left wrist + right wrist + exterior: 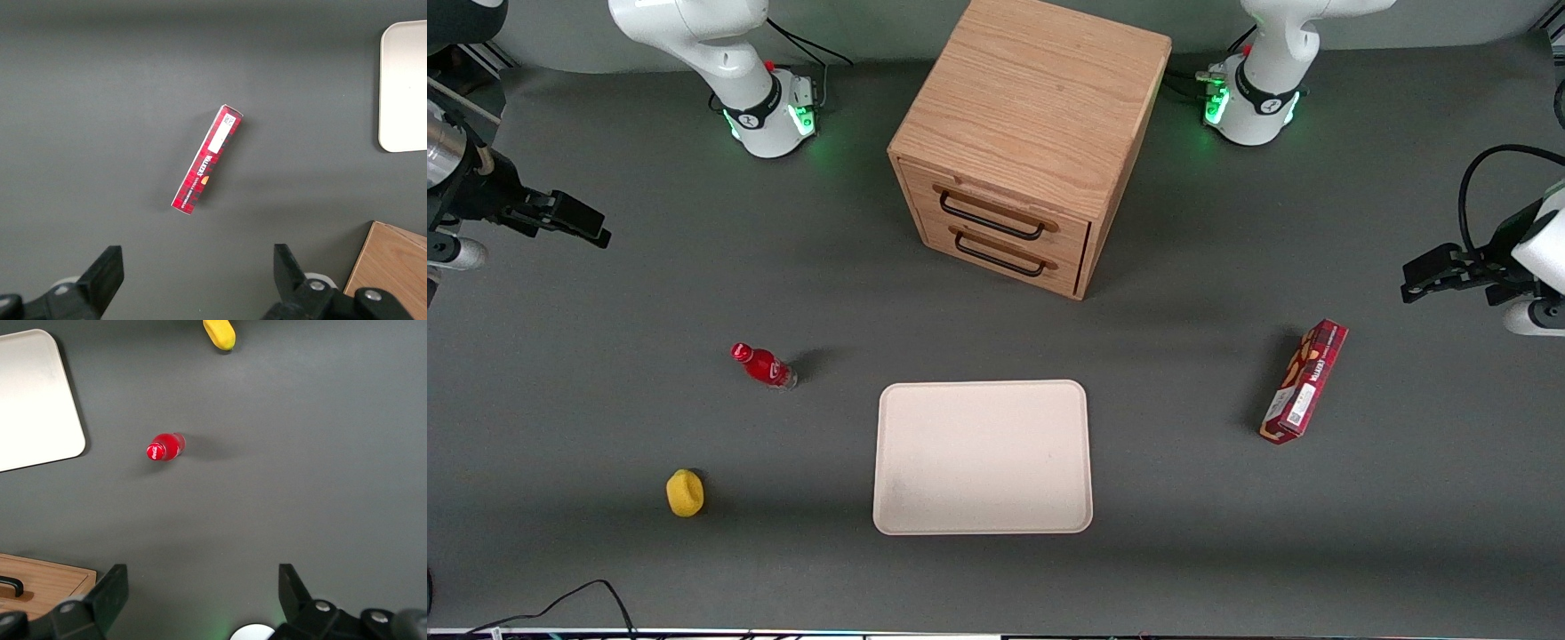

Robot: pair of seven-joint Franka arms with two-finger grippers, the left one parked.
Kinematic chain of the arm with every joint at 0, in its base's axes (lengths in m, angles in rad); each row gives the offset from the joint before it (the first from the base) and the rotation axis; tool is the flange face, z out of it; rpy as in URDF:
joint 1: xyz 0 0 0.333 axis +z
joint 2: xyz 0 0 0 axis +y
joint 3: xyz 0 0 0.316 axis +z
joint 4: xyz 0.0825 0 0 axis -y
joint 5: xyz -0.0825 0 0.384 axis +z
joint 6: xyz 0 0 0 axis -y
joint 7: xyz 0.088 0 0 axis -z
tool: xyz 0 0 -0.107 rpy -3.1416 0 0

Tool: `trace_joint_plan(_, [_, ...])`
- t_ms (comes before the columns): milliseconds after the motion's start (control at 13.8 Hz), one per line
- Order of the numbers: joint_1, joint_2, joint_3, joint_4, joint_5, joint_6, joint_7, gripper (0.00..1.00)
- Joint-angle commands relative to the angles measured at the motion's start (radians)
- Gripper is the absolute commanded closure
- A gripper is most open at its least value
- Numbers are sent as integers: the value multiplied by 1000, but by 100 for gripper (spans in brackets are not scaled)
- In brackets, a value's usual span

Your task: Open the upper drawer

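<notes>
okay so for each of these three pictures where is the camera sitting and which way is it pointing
Front view: high over the table, facing the arms; shows the cabinet, its upper drawer shut, and the gripper open at the working arm's end.
Right wrist view: looks down past the open gripper at the red bottle.
Left wrist view: looks down at the red box.
Shared: the tray shows in all three.

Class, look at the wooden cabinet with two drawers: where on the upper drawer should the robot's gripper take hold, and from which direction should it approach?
Grip the thin black bar handle of the upper drawer, near its middle. The bar runs level and stands off the drawer face, so one finger probably fits above and one below. Approach from in front of the cabinet, which faces the tray. The open gripper hangs at the working arm's end.
</notes>
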Motion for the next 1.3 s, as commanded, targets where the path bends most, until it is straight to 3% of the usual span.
trace_joint_plan(0, [-3,8,-4,26,20,-27,0,0])
trace_joint_plan(289, [0,9,-2,29,20,-28,-3,0])
trace_joint_plan(434, [11,3,10,45,50,-54,-143,0])
trace_joint_plan(506, [11,8,21,85,97,-64,-224,0])
trace_joint_plan(723, [14,44,70,118,200,-61,-262,0])
trace_joint_plan(1012, [11,164,301,148,317,-59,-468,0])
trace_joint_plan(1157, [14,248,349,156,424,-51,-552,0])
trace_joint_plan(1229, [14,285,383,159,446,-38,-575,0])
